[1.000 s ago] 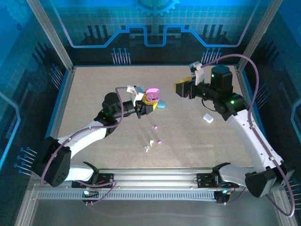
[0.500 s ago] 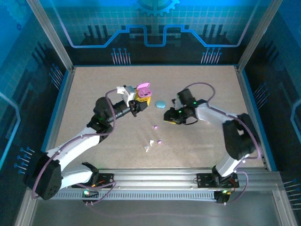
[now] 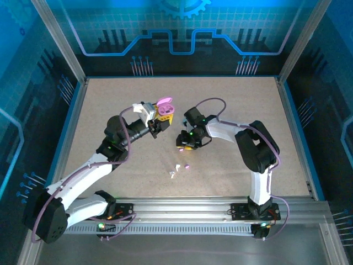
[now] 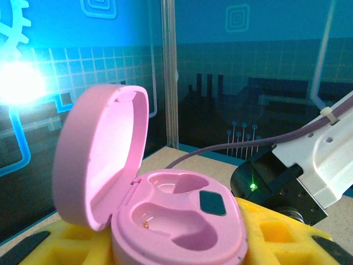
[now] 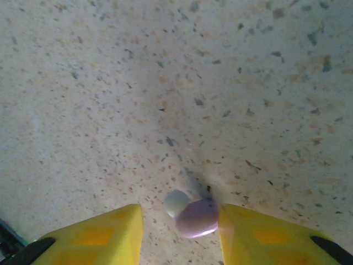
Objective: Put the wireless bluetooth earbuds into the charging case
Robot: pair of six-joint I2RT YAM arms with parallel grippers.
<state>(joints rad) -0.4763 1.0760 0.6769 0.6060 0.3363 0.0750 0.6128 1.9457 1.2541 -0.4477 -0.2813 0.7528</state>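
Spotter: Your left gripper [image 3: 164, 117] is clamped on the base of the pink charging case [image 4: 182, 221] and holds it up off the worktop [image 3: 110, 99]. I read that as you presenting it. The openings face up and toward your other arm, so a bud could drop straight in.

Checker: Agreed. Look inside it: two moulded wells [image 4: 165, 221], both empty. There's a small dark patch beside the farther one and a tiny gold contact in the nearer. The lid [image 4: 99, 160] stands back on its hinge, clear of both, so you have nothing to move aside.

Spotter: Your right gripper [image 5: 179, 227] is down at the worktop with its jaws apart, straddling the pink-purple earbud [image 5: 197, 218]. The bud lies against one finger, with a gap to the other, so it isn't grasped yet. You're simply lined up to pinch it.

Checker: It's small and rounded, with its pale tip toward the open side. My guess is it could skid if you close off-centre.

Spotter: Behind that gripper, toward the arm bases, a second pink-purple bud [image 3: 187, 165] and two white buds [image 3: 177, 165] lie loose on the worktop, near one another.
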